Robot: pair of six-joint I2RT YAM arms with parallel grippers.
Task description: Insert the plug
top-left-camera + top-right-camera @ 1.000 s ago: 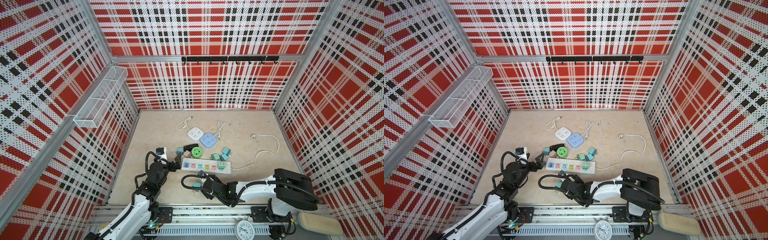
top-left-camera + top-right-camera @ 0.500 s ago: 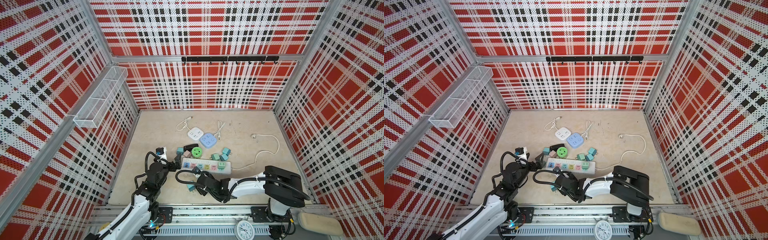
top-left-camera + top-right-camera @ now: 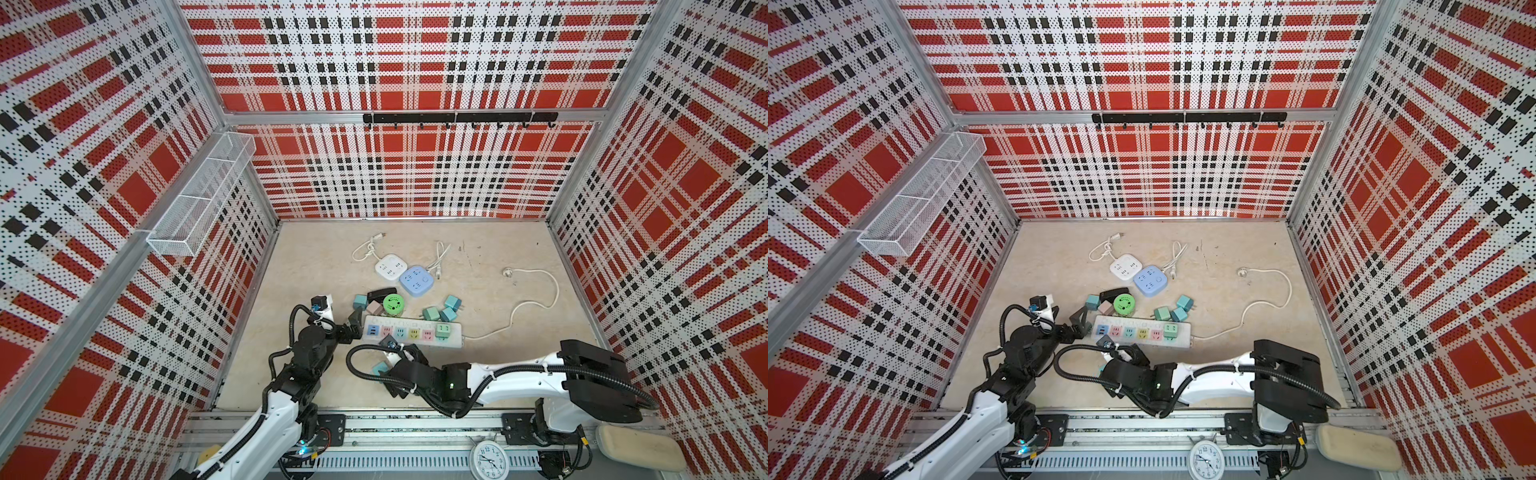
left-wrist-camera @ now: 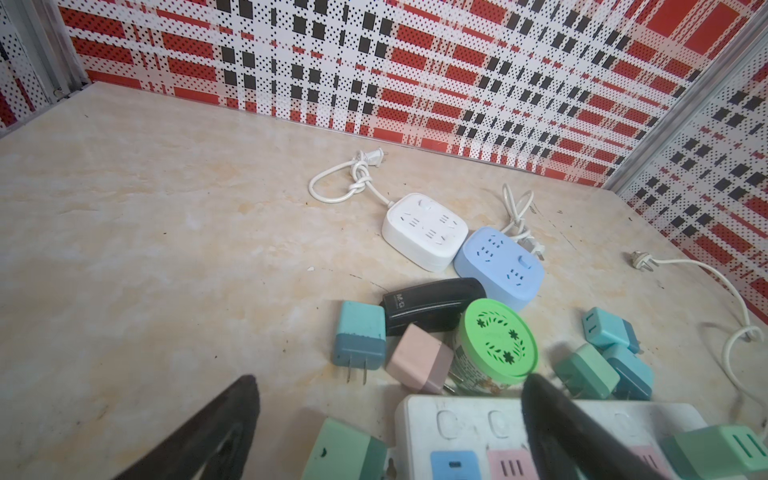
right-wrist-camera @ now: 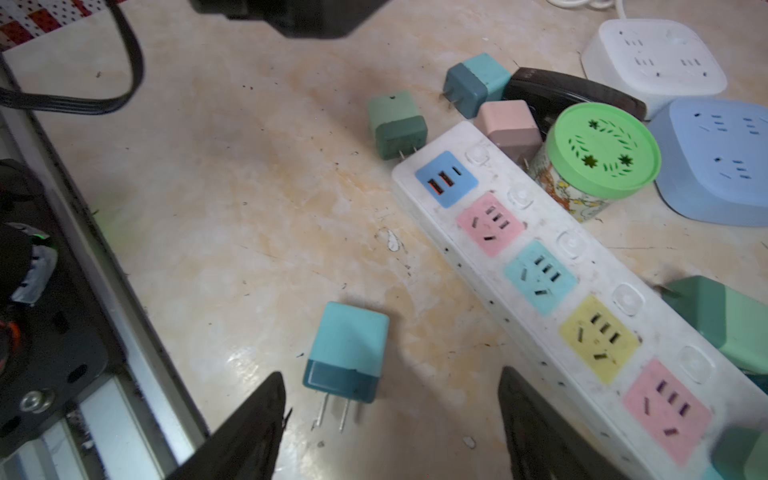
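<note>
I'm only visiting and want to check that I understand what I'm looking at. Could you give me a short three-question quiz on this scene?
1. True or false: the right gripper is clamped on the teal plug.
2. What colour is the lid of the round can beside the power strip? A red, B green, C black.
3. Fill in: the number of adapters already plugged into the power strip is ___.

Key
1. False. The jaws are open and the teal plug lies on the table between them, untouched.
2. B.
3. One, the green adapter at the cord end.
</note>
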